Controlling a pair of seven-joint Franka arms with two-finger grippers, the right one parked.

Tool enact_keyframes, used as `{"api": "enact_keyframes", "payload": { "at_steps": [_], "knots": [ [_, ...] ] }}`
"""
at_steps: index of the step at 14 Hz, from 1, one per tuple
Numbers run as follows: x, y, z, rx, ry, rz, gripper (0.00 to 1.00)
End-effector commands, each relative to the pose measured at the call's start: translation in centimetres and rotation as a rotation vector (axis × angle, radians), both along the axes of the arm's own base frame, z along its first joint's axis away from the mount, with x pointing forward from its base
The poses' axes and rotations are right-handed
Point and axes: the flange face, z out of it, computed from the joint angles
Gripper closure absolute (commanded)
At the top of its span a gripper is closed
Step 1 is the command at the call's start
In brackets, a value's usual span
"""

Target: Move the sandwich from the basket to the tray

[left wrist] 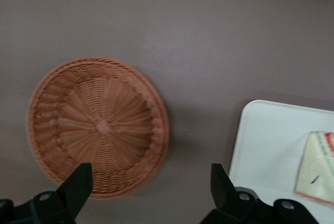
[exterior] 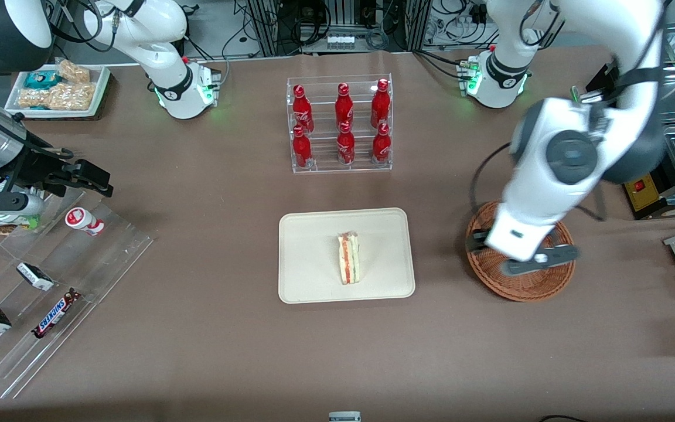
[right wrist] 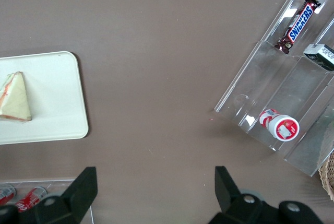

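Note:
The sandwich (exterior: pixel 348 258), a pale bread wedge with red and green filling along its edge, lies on the cream tray (exterior: pixel 314 234) near the tray's middle. The round wicker basket (exterior: pixel 525 287) sits beside the tray toward the working arm's end of the table, and its woven inside (left wrist: pixel 99 127) holds nothing. My left gripper (exterior: pixel 510 258) hangs over the basket, open, with nothing between its black fingers (left wrist: pixel 79 179). In the left wrist view the gripper (left wrist: pixel 150 174) spans the bare table between basket rim and tray (left wrist: pixel 266 140), and part of the sandwich (left wrist: pixel 318 166) shows.
A clear rack of red bottles (exterior: pixel 340 126) stands farther from the front camera than the tray. A clear stepped snack display (exterior: pixel 50 281) with a Snickers bar (exterior: pixel 56 313) lies toward the parked arm's end. A white tray of snack packs (exterior: pixel 56 88) sits farther back there.

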Motion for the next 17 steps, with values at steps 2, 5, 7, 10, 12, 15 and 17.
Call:
{"api": "enact_keyframes", "payload": {
  "at_steps": [2,5,7,10,12,15,17],
  "knots": [
    [-3.0,6.7,3.2,-0.005,0.069,-0.089,0.00],
    [-3.8,10.3,4.9,-0.006,0.102,-0.151,0.00],
    [-5.2,13.3,7.7,-0.018,0.095,-0.203,0.00],
    [-6.8,15.4,11.7,-0.044,0.083,-0.326,0.00],
    [-7.5,15.9,14.3,-0.044,0.077,-0.388,0.00],
    [-7.0,17.0,16.6,-0.114,0.023,-0.372,0.00],
    [-7.0,17.5,16.8,-0.119,0.015,-0.362,0.00]
  ]
}}
